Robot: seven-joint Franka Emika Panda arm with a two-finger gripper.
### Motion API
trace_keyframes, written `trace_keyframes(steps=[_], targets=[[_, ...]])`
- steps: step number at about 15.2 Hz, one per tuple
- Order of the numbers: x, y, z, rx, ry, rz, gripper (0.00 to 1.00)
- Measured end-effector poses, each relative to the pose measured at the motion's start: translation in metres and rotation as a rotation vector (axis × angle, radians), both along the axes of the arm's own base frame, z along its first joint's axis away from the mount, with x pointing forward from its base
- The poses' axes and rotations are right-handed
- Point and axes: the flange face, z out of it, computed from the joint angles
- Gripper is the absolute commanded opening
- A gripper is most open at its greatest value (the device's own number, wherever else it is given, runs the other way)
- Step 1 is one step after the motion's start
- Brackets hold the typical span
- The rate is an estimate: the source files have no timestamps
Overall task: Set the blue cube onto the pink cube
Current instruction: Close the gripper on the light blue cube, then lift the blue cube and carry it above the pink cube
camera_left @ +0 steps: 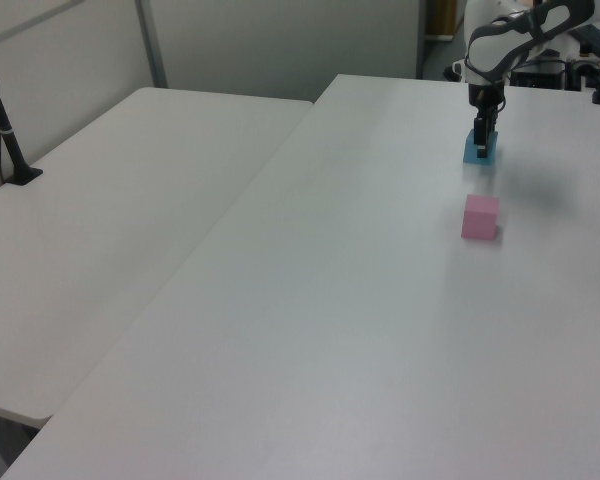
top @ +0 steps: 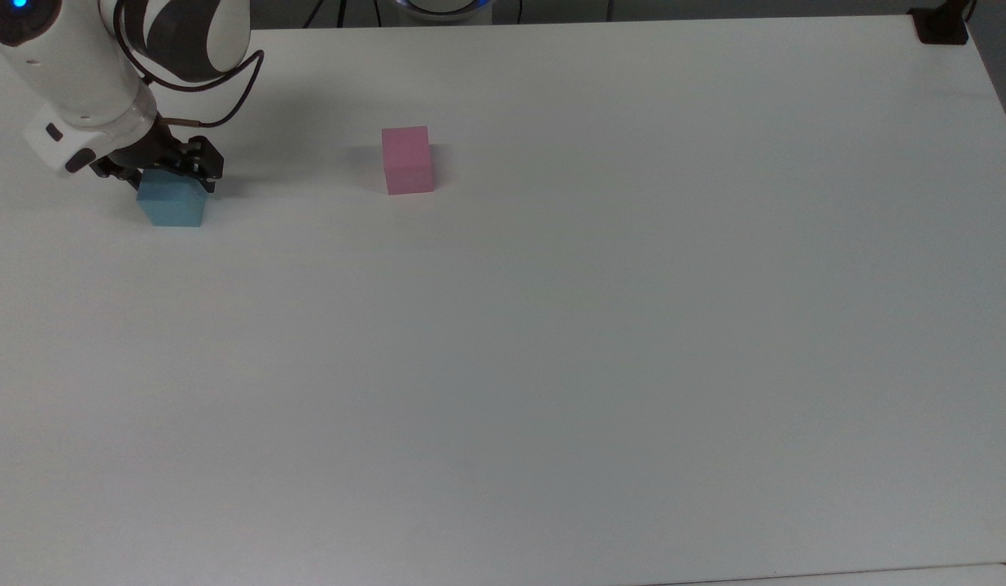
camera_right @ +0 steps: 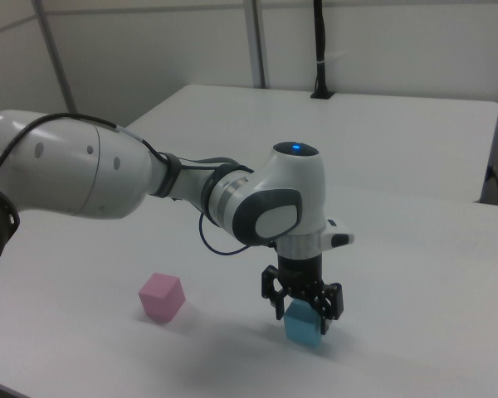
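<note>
The small light sky-blue matte cube [top: 174,203] sits on the white table [top: 552,325] at the top view's upper left, its upper part hidden by the black two-finger gripper [top: 168,172]. The fingers straddle it, spread about cube-wide; actual contact cannot be judged. The small pale pink matte cube [top: 407,159] stands apart to the top view's right, plain-faced and unobstructed.

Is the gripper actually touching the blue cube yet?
Cannot tell. In the right view the gripper straddles the top of the blue cube, a finger on each side, but no view shows contact or a gap plainly.
</note>
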Motion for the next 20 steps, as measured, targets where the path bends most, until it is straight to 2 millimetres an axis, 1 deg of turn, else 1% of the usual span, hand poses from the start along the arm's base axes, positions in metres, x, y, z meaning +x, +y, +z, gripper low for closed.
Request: trace_keyframes(steps=[1, 2, 4, 6, 7, 8, 9, 10, 11, 13, 15, 16, 18, 20], targets=[[0.001, 0.002, 0.001, -0.001, -0.003, -0.004, 0.57], [0.004, 0.003, 0.005, -0.004, -0.011, -0.012, 0.57], [0.007, 0.014, 0.020, 0.008, 0.000, -0.022, 0.57], [0.009, 0.032, 0.049, 0.029, 0.025, -0.013, 0.57], [0.009, 0.043, 0.069, 0.038, 0.033, 0.001, 0.57], [0.006, 0.063, 0.098, 0.050, 0.043, 0.025, 0.57], [0.002, 0.078, 0.118, 0.056, 0.051, 0.043, 0.57], [-0.005, 0.101, 0.143, 0.065, 0.067, 0.072, 0.57], [-0.009, 0.120, 0.159, 0.069, 0.082, 0.091, 0.57], [-0.019, 0.162, 0.184, 0.069, 0.113, 0.118, 0.58], [-0.030, 0.204, 0.198, 0.068, 0.127, 0.118, 0.59], [-0.036, 0.223, 0.201, 0.072, 0.133, 0.115, 0.59], [-0.049, 0.255, 0.199, 0.070, 0.145, 0.109, 0.59], [-0.058, 0.276, 0.186, 0.061, 0.166, 0.089, 0.59]])
